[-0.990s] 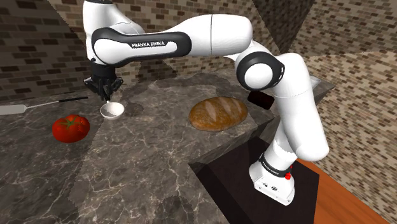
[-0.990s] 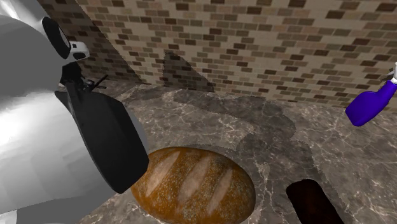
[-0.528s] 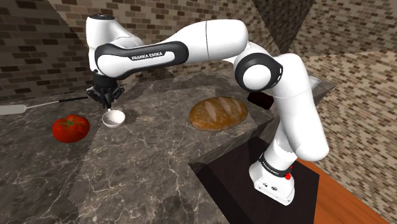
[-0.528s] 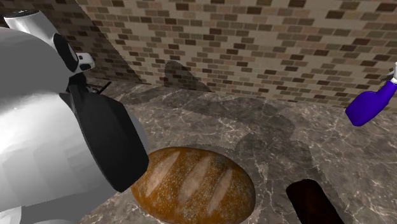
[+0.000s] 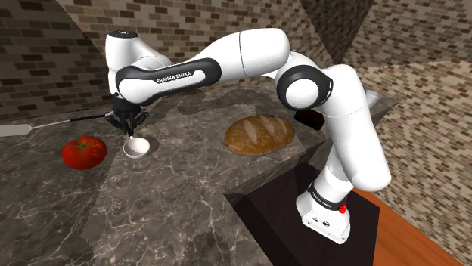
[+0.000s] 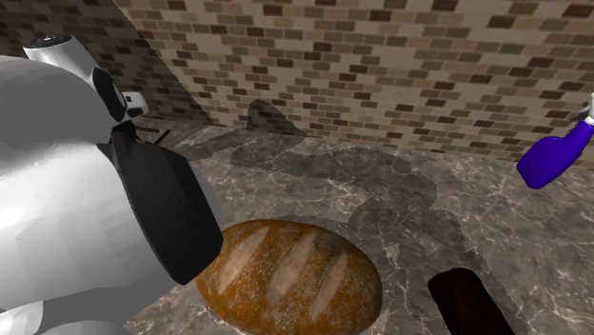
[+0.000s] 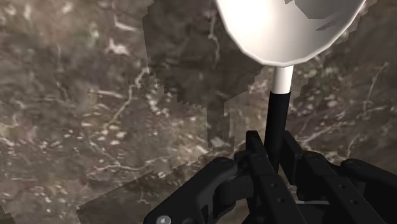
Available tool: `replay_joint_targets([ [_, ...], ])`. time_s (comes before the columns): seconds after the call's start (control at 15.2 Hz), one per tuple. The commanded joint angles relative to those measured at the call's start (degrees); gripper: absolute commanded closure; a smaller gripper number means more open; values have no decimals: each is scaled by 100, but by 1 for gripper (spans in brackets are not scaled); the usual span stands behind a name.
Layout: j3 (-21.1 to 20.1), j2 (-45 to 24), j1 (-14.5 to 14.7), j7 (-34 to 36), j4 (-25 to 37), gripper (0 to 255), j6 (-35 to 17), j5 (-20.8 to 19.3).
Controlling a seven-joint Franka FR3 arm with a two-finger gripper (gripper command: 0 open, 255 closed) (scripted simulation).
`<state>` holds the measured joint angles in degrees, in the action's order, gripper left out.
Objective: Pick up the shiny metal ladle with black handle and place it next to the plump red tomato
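Note:
The ladle has a white-looking round bowl [image 5: 136, 146] and a thin black handle [image 7: 275, 127]. It hangs bowl-down from my gripper [image 5: 127, 125], which is shut on the handle. The bowl is at or just above the dark marble counter [image 5: 174, 196]. In the wrist view the two fingers [image 7: 257, 162] clasp the handle, and the bowl [image 7: 289, 25] lies beyond them. The red tomato [image 5: 83, 152] sits on the counter a short way to the shoulder view's left of the bowl, not touching it.
A brown bread loaf [image 5: 259, 134] [image 6: 286, 276] lies toward the counter's right part. A grey utensil with a black handle [image 5: 45, 125] lies behind the tomato. A blue spray bottle [image 6: 557, 157] stands near the brick wall. The counter edge drops off near the stand.
My gripper has come down with the ladle, bringing the bowl closer to the counter and shifting it slightly. The tomato and loaf have not moved.

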<state>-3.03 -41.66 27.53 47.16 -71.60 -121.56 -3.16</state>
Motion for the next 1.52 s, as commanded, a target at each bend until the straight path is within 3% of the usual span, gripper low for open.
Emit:
replay_joint_targets([
  [0.0,0,1,-1,0,-9,255,-12,0],
  [0.26,0,1,-1,0,-9,255,-12,0],
  [0.33,0,1,-1,0,-9,0,-12,0],
  [0.66,0,1,-1,0,-9,0,-11,0],
  [0.92,-14,371,-3,-10,96,0,465,18],
  [1.45,-14,371,-3,-10,96,0,465,18],
])
